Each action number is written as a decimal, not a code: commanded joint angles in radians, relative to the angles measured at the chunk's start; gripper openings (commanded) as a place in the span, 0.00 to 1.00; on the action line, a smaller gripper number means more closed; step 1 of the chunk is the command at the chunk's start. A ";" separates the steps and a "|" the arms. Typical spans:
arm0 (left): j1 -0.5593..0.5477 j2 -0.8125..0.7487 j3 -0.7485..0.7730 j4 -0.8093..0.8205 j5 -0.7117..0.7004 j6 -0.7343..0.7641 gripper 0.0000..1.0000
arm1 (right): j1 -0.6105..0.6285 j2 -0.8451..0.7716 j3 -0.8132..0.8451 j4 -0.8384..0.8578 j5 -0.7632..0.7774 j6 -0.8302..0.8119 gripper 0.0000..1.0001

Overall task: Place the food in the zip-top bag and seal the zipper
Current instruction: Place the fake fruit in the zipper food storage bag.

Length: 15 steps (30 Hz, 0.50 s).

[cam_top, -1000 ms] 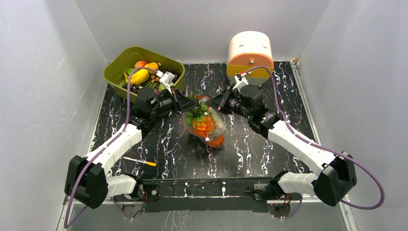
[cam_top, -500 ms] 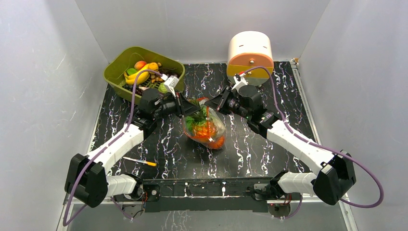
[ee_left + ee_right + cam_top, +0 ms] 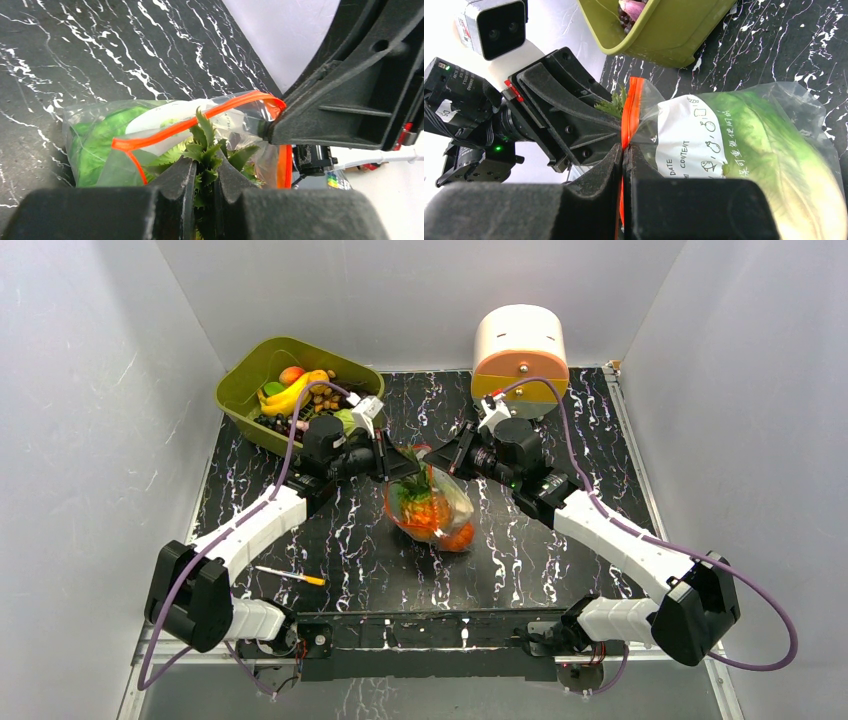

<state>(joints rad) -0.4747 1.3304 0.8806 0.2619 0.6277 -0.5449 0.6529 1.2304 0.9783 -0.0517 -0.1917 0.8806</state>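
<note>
- Carries left gripper point(image 3: 404, 464) nearer the clear crinkly zip-top bag point(image 3: 450, 502), mid-table, than a second ago; pinches spiky green pineapple crown point(image 3: 205, 145) in narrow jaws.
- Clamps red-orange zipper strip point(image 3: 631, 107) in tightly closed right gripper point(image 3: 623, 160); leaves sealing undone.
- Shows printed label point(image 3: 689, 145) only from right wrist, pineapple-crown grip only from left.

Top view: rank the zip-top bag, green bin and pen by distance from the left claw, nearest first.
1. zip-top bag: mid-table, its mouth right at the left claw.
2. green bin: far-left corner, behind the claw.
3. pen: near-left, beside the left arm, towards the bases.
</note>
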 commanded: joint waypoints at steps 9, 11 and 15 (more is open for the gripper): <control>-0.045 0.010 0.122 -0.235 0.037 0.094 0.49 | 0.006 -0.036 0.062 0.084 0.024 -0.023 0.00; -0.044 -0.004 0.180 -0.345 -0.003 0.133 0.62 | 0.006 -0.050 0.067 0.055 0.036 -0.025 0.00; -0.044 -0.058 0.238 -0.474 -0.110 0.175 0.76 | 0.006 -0.081 0.036 0.047 0.064 -0.052 0.00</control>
<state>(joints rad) -0.5144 1.3472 1.0370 -0.0303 0.6064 -0.4404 0.6540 1.2201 0.9783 -0.0643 -0.1684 0.8627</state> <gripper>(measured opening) 0.719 0.010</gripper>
